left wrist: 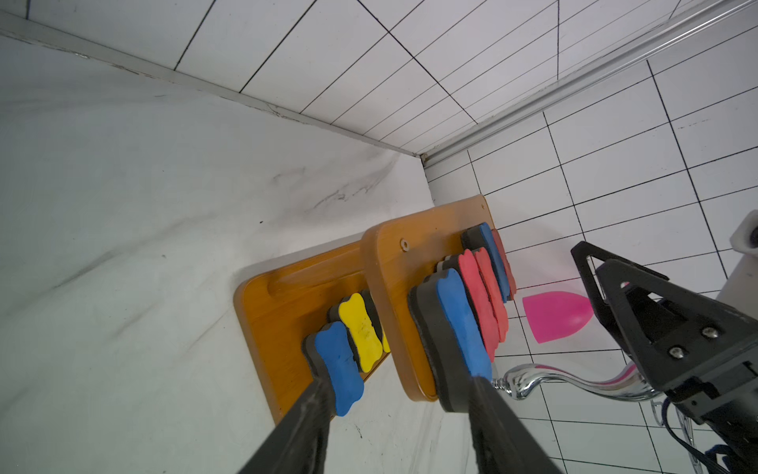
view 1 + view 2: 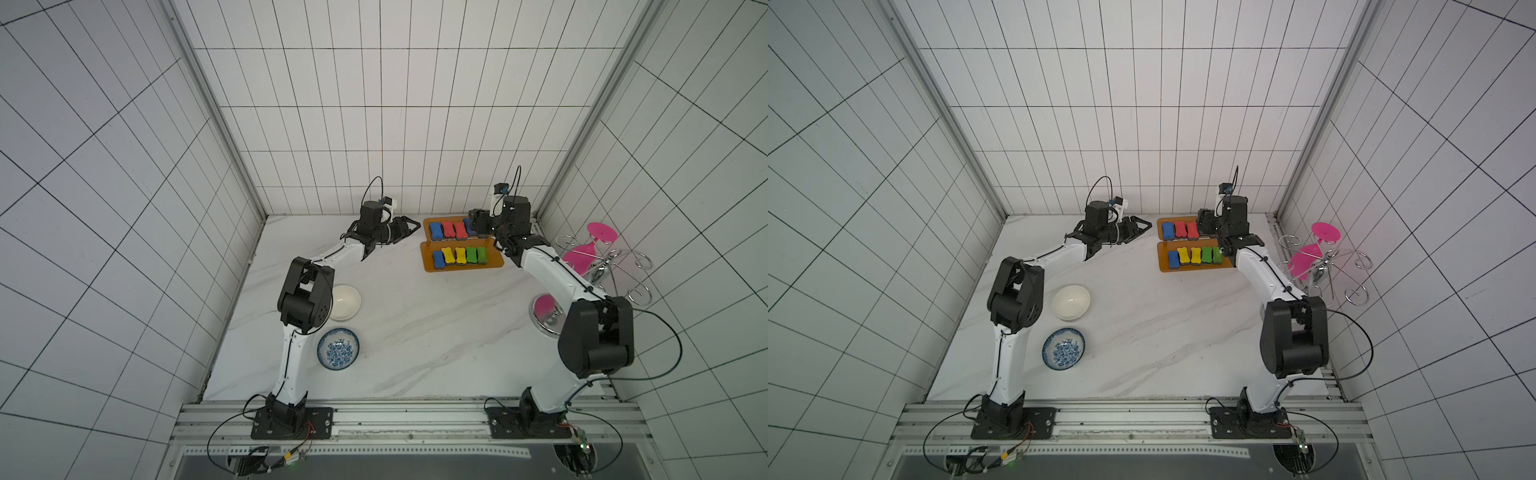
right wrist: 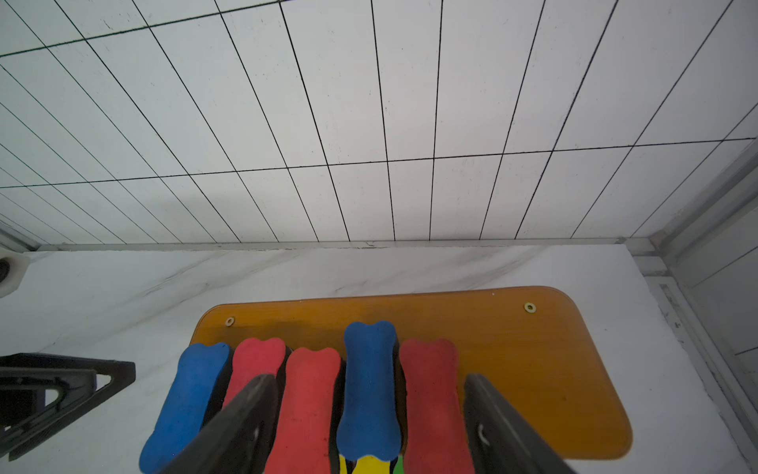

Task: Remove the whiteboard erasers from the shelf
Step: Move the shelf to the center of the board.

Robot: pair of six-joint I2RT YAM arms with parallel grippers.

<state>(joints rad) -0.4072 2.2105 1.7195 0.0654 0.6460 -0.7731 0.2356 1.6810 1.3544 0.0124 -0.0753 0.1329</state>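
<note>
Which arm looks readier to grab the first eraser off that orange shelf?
Probably the right. The right end effector hangs open over the upper row of erasers, which show between its fingers. The left end effector sits beside the shelf, short of it.

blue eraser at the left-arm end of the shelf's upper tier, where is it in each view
Both top views: the blue bone-shaped foam eraser starts the upper row, next to a red eraser.
Left wrist: nearest block on the raised board.
Right wrist: end block, beside that red eraser.
Shared landmark: the translucent orange two-tier shelf.
</note>
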